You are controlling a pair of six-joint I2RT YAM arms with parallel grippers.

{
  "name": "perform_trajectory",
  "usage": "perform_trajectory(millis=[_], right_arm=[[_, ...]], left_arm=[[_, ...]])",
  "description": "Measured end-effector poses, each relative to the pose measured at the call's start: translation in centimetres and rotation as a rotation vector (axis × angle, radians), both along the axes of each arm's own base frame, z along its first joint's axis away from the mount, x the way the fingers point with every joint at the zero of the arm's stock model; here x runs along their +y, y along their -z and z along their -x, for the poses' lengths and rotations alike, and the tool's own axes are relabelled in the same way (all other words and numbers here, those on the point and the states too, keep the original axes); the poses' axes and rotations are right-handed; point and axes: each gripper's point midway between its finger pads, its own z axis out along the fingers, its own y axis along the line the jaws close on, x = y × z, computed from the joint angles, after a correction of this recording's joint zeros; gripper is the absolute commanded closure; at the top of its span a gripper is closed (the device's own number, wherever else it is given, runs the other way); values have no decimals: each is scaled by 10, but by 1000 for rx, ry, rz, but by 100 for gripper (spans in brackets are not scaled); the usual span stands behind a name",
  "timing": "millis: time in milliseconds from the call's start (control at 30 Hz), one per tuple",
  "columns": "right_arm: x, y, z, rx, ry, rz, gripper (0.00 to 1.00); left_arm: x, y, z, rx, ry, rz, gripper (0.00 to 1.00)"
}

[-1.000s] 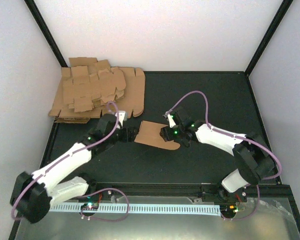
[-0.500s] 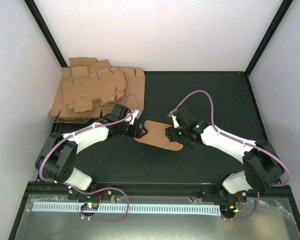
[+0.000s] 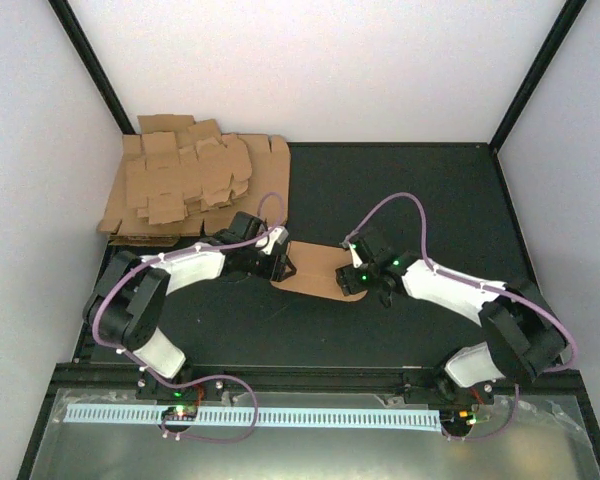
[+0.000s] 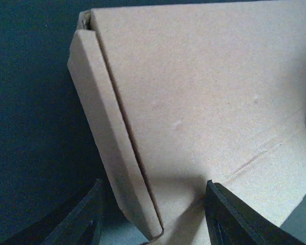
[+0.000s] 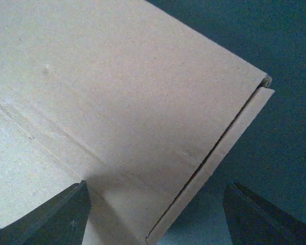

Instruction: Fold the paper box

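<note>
– Just off the near right corner of the pile of cardboard sheets (image 3: 185, 185), that single brown piece, is that the paper box (image 3: 315, 272)?

– Yes. It lies on the dark table (image 3: 410, 190), near the pile but not touching it, with a rounded tab on the side away from the pile.

– And the arms?

– One at each end. The left gripper (image 3: 280, 262) is at the end nearer the pile, and the right gripper (image 3: 358, 275) is at the end farther from it.

– Is either one pinching the box?

– Not that I can see. In the left wrist view the left gripper (image 4: 154, 204) has its fingers (image 4: 86, 219) spread, with the box's (image 4: 194, 102) narrow turned-up side flap standing between them and a sliver of gap showing beside it.

– The right one?

– Spread wider. The right gripper (image 5: 155, 204) straddles a corner of the box (image 5: 117, 92), where another narrow flap runs along the edge. One finger (image 5: 265, 214) stands clear over bare table.

– Any creases?

– A scored line crosses the flat panel in both wrist views.
</note>
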Motion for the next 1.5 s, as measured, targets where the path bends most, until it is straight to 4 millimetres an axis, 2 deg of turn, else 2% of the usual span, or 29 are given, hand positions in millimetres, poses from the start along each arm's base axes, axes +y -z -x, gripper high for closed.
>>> perform_trajectory(millis=[333,533,667,800,967,1133,1267,1367,1500], right_arm=[[6,-2,-6,-17,7,-42,26],[-2,-14,-9,-20,29,-82,26],[-10,-18,-16,-8,57,-120,26],[-12,-13,-20,22,68,-144,27],[-9,7,-19,78,62,-137,28],[-9,4,-22,65,67,-140,27],[-16,-5,-28,52,85,-140,27],[-17,-22,-35,19,90,-152,27],[-15,-45,-39,-37,68,-172,27]], left_arm=[[0,-2,-5,-26,-5,10,44],[2,-25,-7,-88,-17,30,42],[2,-31,-11,-110,-30,39,43],[2,-23,-15,-90,-43,33,47],[0,2,-17,-40,-45,19,51],[-1,1,-22,-54,-46,33,51],[-2,-2,-23,-62,-48,34,47],[1,-9,-23,-77,-54,30,44],[4,-36,-21,-133,-59,41,43]])
